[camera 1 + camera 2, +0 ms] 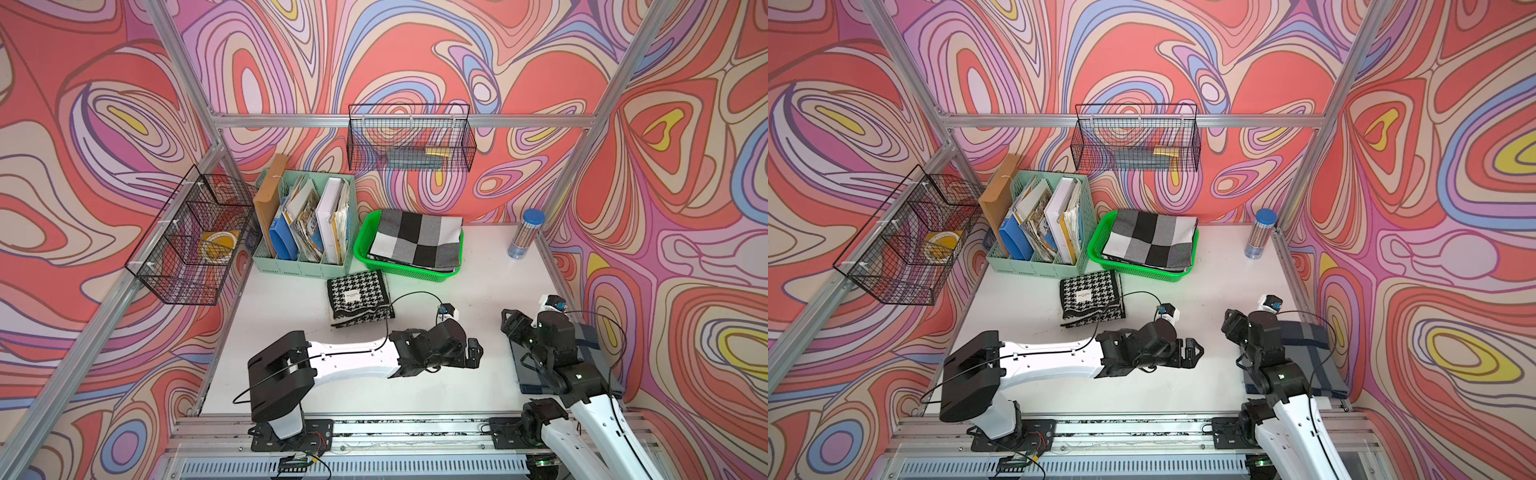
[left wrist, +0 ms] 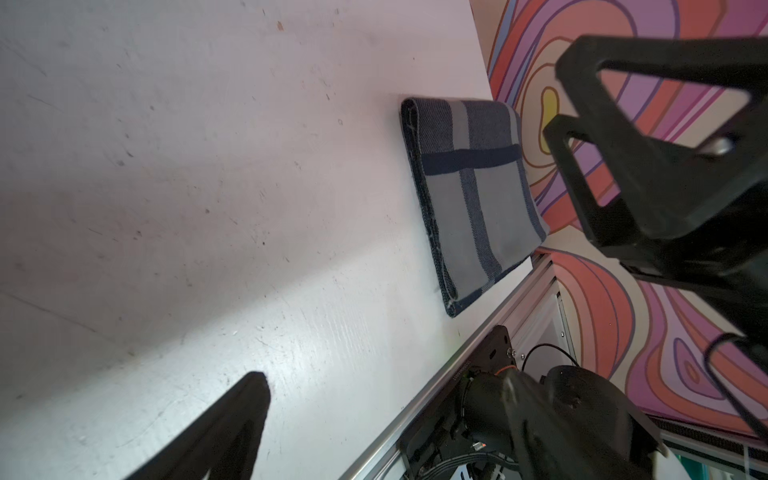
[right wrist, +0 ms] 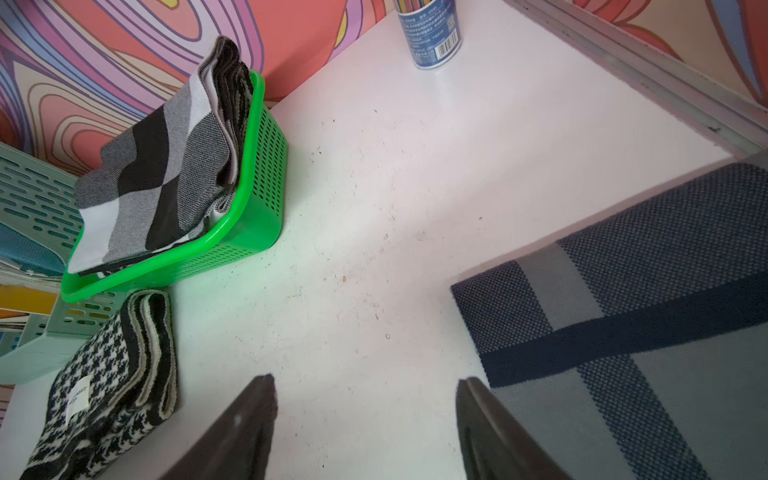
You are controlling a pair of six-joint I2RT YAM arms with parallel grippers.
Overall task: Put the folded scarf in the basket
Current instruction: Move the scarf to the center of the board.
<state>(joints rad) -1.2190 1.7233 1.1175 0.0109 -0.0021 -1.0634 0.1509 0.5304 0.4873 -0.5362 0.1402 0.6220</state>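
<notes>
**Top views**
- My left tool (image 1: 476,353): jaws spread wide, empty, well above bare desk (image 1: 436,395).
- My right tool (image 1: 510,322): jaws parted, nothing held, at the edge of the blue-grey plaid scarf (image 1: 1320,365). I take this as the scarf to move.
- Green basket (image 1: 365,253): well ahead of both tools. It holds a checked scarf (image 1: 415,241) that overhangs the rim.
- Houndstooth scarf (image 1: 359,299): folded on the desk ahead of my left tool, just beside the basket and the mint file organiser (image 1: 291,266).

**Left wrist view**
- Left tool (image 2: 407,249): jaws wide apart and empty. The plaid scarf (image 2: 478,199) lies flat beyond them.

**Right wrist view**
- Right tool (image 3: 365,380): bare desk between the fingers, plaid scarf (image 3: 623,332) just beside one finger.
- Basket (image 3: 249,241): ahead and to the other side, with the checked scarf (image 3: 153,166) tilted up on its rim.

**Hazards, as I judge them**
- Pinching only the top layers would let the fold fall open in transit.
- A second scarf landing on the tilted one could slide out or drag it over the rim.
- A low approach could shove the light basket or catch the houndstooth scarf.
</notes>
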